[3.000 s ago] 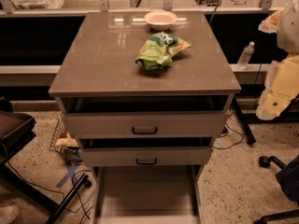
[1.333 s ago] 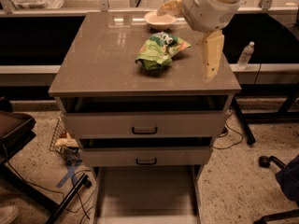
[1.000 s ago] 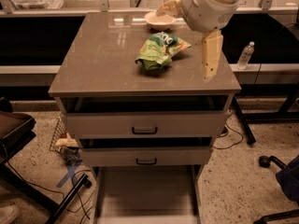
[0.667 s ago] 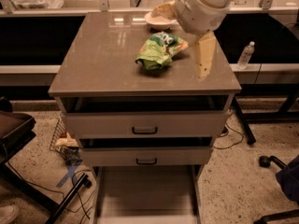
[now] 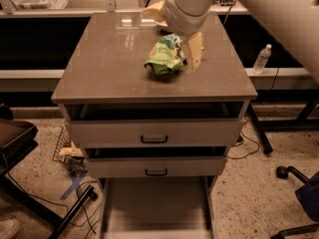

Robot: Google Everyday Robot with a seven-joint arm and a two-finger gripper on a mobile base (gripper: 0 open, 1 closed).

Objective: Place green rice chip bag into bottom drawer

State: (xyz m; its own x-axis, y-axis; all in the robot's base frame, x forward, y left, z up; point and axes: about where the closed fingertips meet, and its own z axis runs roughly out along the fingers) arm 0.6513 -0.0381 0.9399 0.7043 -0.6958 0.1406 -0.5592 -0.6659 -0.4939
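Observation:
The green rice chip bag (image 5: pixel 163 59) lies crumpled on the brown cabinet top (image 5: pixel 109 59), right of centre. My gripper (image 5: pixel 174 33) hangs over the bag from the upper right, on a thick white arm. It is open: one beige finger (image 5: pixel 194 51) stands just right of the bag and the other (image 5: pixel 151 12) is behind it to the upper left. It holds nothing. The bottom drawer (image 5: pixel 157 205) is pulled out at floor level, pale grey with a bare flat floor. The white bowl is hidden behind the arm.
Two grey drawer fronts with black handles (image 5: pixel 154 139) (image 5: pixel 156 172) sit above the open drawer. A water bottle (image 5: pixel 261 59) stands at the right, a chair wheel (image 5: pixel 283 172) at lower right, a dark chair (image 5: pixel 15 138) and a wire basket (image 5: pixel 69 151) at left.
My arm has come in from the right and shifted left and lower, so the gripper now hangs over the bag. The bag and the drawers have not moved.

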